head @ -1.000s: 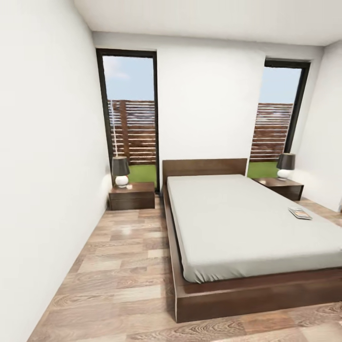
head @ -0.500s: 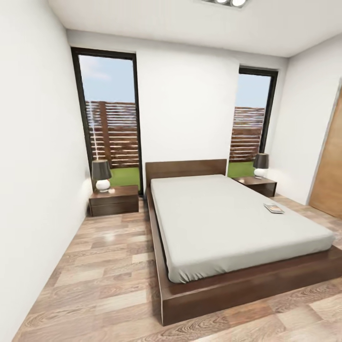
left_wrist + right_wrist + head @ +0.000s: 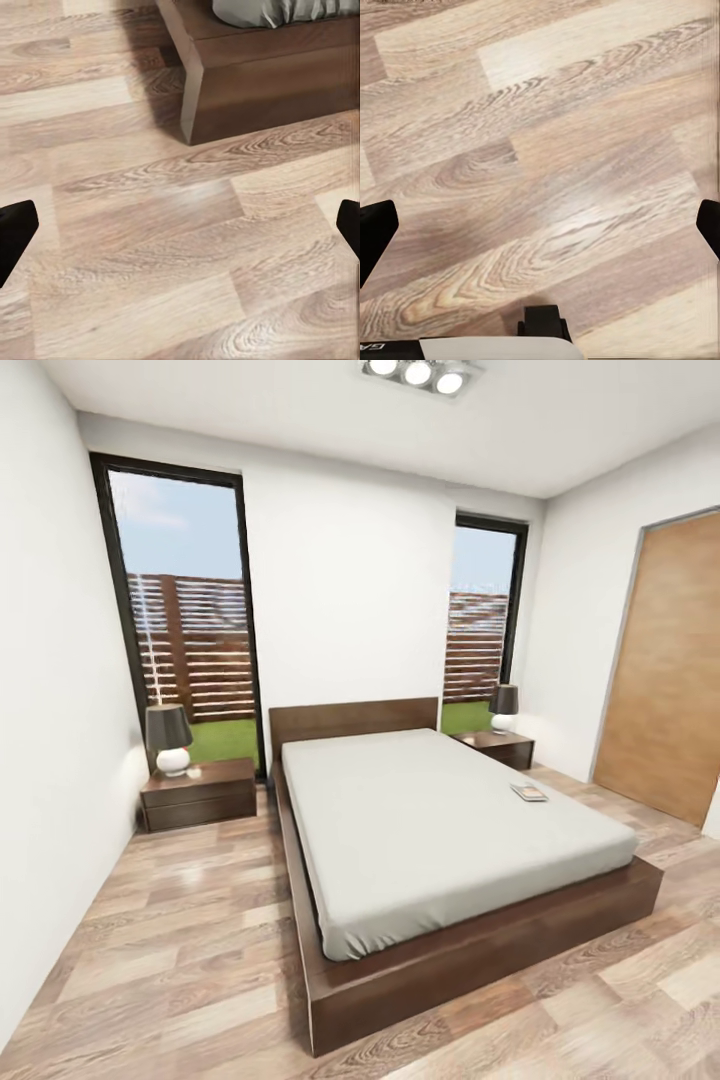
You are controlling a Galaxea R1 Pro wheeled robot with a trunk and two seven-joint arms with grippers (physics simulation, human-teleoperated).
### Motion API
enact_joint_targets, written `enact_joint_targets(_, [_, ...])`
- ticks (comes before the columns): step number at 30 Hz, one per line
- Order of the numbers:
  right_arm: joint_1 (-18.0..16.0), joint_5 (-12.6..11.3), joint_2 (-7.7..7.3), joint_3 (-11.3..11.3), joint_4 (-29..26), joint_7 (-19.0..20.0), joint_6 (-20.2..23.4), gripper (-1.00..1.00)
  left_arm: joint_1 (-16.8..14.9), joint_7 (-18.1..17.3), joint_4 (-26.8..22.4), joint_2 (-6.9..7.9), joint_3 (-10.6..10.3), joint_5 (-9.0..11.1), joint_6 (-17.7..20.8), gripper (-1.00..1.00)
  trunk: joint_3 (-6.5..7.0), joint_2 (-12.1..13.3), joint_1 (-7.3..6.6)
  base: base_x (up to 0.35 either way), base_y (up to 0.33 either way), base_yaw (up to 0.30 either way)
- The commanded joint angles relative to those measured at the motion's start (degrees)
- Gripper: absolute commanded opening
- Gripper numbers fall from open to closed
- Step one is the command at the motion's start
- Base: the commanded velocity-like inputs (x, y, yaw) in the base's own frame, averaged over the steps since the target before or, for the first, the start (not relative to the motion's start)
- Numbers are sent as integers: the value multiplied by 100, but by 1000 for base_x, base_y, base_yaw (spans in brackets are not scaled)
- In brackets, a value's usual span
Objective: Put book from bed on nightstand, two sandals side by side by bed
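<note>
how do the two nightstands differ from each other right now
The left nightstand stands by the left wall, looks larger and shows its drawer fronts; the right nightstand sits beyond the bed, farther off and partly hidden. The book on the mattress lies much closer to the right one. Both are dark brown wood, flank the headboard and carry a dark-shaded lamp.

so 1 bed (image 3: pixel 440 840), 1 book (image 3: pixel 529 792), 2 nightstands (image 3: pixel 198 793) (image 3: pixel 494 747), 2 lamps (image 3: pixel 169 738) (image 3: pixel 504 707), 2 windows (image 3: pixel 185 615) (image 3: pixel 481 620), 1 door (image 3: pixel 665 670), 3 ceiling spots (image 3: pixel 417 374).
</note>
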Motion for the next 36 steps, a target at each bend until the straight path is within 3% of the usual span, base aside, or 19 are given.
enact_joint_targets(1, [0, -1, 2, -10, -3, -4, -12, 100, -2, -5, 3, -1, 0, 24, -16, 100, 0, -3, 0, 0, 0, -251])
enact_joint_targets(36, [0, -1, 2, -10, -5, -7, -12, 100, -3, -5, 3, -1, 0, 24, -17, 100, 191, -3, 0, 0, 0, -251])
